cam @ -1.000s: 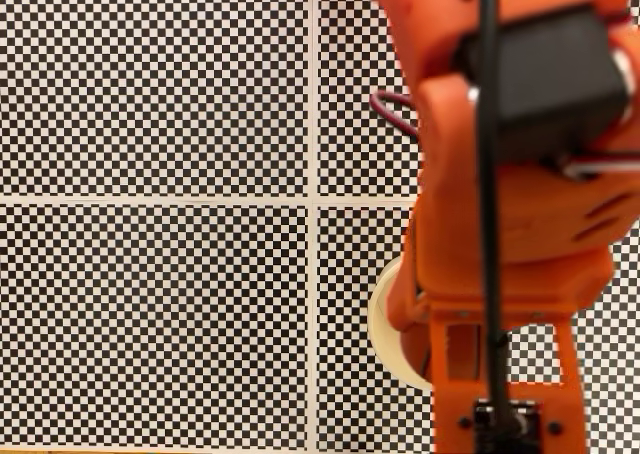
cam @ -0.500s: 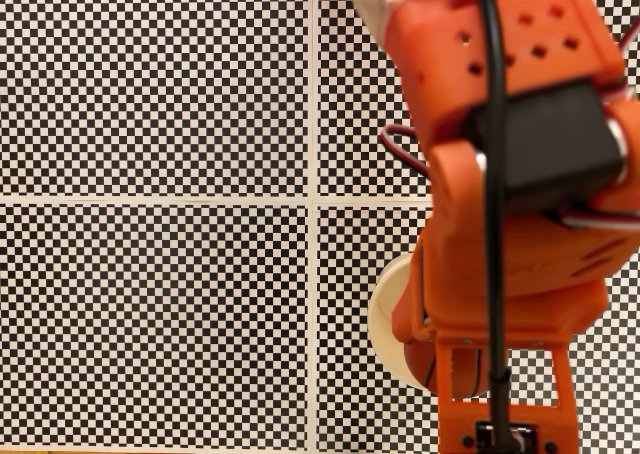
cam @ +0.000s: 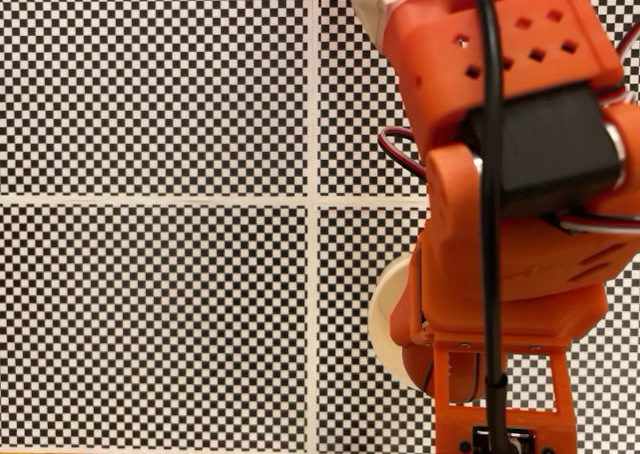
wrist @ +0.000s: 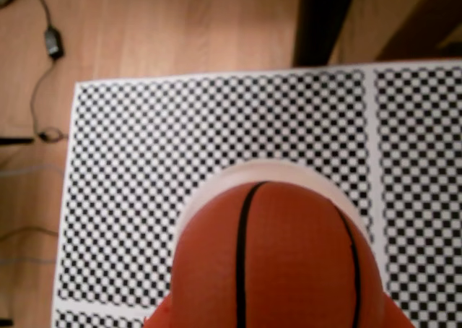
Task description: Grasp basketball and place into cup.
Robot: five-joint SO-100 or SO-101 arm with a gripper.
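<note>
In the wrist view we see the basketball (wrist: 278,259) large and close: a smooth orange sphere crossed by thin black seam lines, one running straight down its middle and another curving along its right side. It fills the lower centre of that view. Behind its upper edge we see a pale arc, the rolled rim of the cup (wrist: 216,186), so the ball sits directly over the cup's mouth from this camera's angle; we cannot tell whether it is above the rim or already partly inside. Small orange shapes at the bottom corners beside the ball may be the fingers, but we cannot tell how wide the jaws stand or whether they grip the ball.

In the fixed view we see the cup (cam: 385,319) as a cream-white crescent peeking out at the left of the orange arm (cam: 500,274), low and right of centre on the checkered mat (cam: 150,174).

Compared with half a second ago, the arm has barely shifted: its upper housing sits slightly lower in the picture, and the cup shows the same sliver. Against one second ago, the change is larger, with the perforated orange housing now in plain sight at the top.

The arm reaches down over the cup, covering most of it, with a black cable (cam: 490,224) running along its length and a black motor block (cam: 540,144) near its elbow.
</note>
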